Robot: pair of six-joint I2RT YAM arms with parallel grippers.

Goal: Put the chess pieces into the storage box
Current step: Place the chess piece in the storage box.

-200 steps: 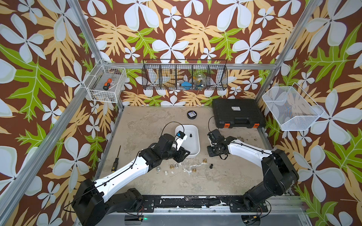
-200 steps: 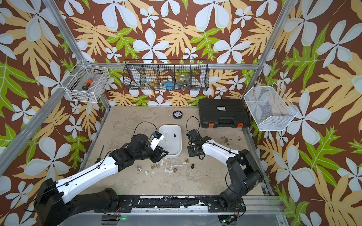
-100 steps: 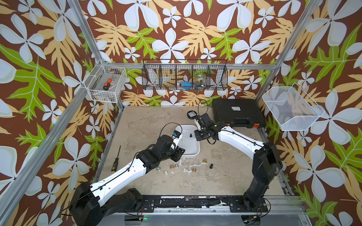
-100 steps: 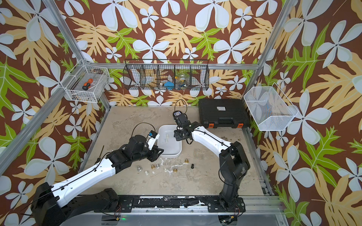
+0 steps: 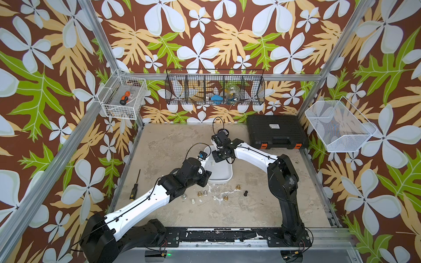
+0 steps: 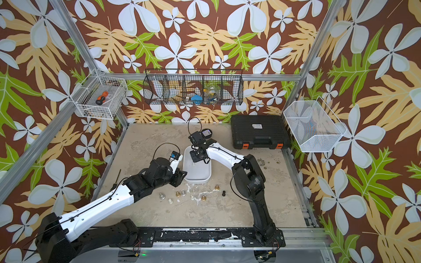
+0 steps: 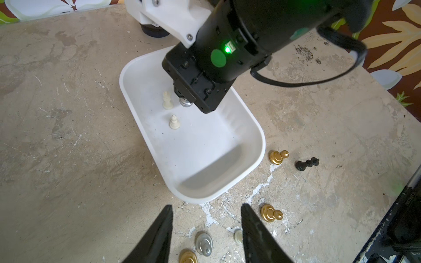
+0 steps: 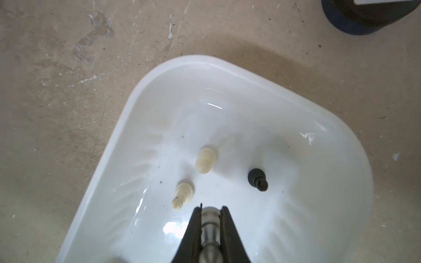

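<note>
1. Chess pieces: 3 sit inside the storage box (image 8: 205,59), namely 2 cream ones and 1 black piece (image 8: 257,180). 1 silver piece (image 8: 210,230) is clamped by its neck in the right gripper (image 8: 210,211) over the box floor. 8 loose pieces (image 5: 225,198) stand on the table just past the box's near end.
2. Risk, release: the jaws sit just beside the nearest cream piece (image 8: 183,195). A wide opening or a drop from height could topple it or the silver piece. Height above the floor: cannot tell.
3. Risk, box walls: they are smooth and curved, so a tipped piece probably rolls but stays inside.
4. Risk, left gripper (image 7: 207,206): it is open and empty, well above the table, just beside the box's near rim. A sloppy descent could clip the rim and shove the box under the right gripper mid-release.
5. Risk, pick: a gold piece (image 5: 199,194) and a second silver piece (image 5: 205,193) stand just beside each other. 1 pinch may catch both or flick 1 away.
6. Risk, arms: both wrists are near each other at the box, so contact is possible if both move at once.
7. Surface: beige table (image 5: 170,148), flat, stained, with white scuffs. Also on it are a black hard case (image 5: 276,132), a black puck (image 6: 206,133) and a screwdriver (image 5: 134,190).
8. Room: floral wallpaper (image 5: 198,52) and an aluminium frame (image 5: 101,34). A black wire basket (image 5: 215,90) hangs at the back, a white wire basket (image 5: 124,98) on the left and a white mesh basket (image 5: 339,127) on the right.
</note>
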